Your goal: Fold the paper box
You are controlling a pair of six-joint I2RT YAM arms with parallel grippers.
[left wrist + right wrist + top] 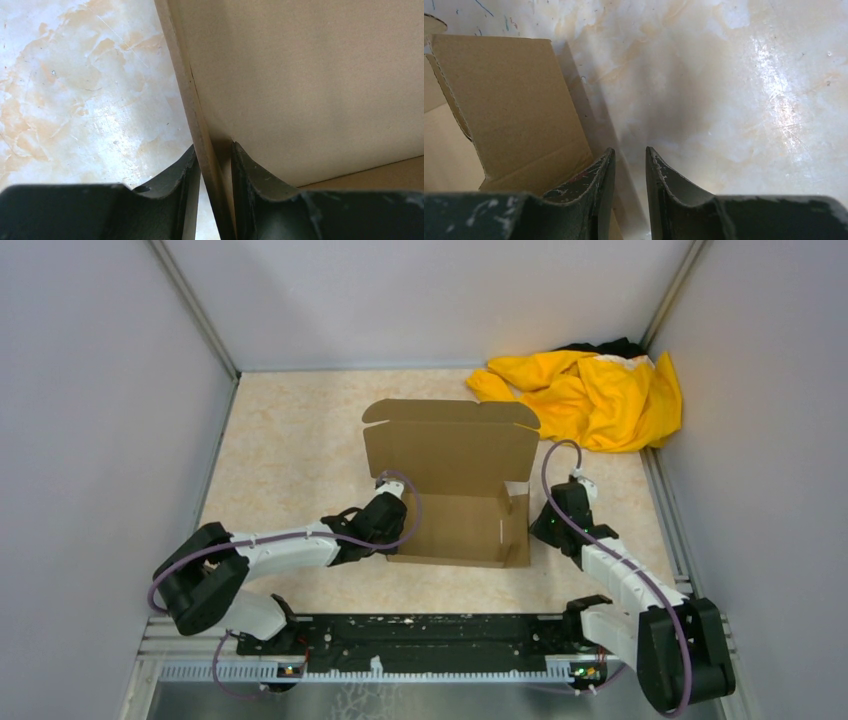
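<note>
Paper box (450,455) sits mid-table with its tall back panel upright on the far side and its floor open toward the near edge. Left gripper (212,165) is clamped on the box's left side wall, one finger on each face of the cardboard. Right gripper (629,165) hangs just beside the box's right wall, its fingers slightly apart with only bare table (290,440) between them. Yellow cloth (590,395) lies bunched in the far right corner, its left end close behind the box.

White-and-black left arm (285,548), matching right arm (615,575), looping purple cables (545,468), scuffed black claw fingers (664,185), black base rail (430,635)
</note>
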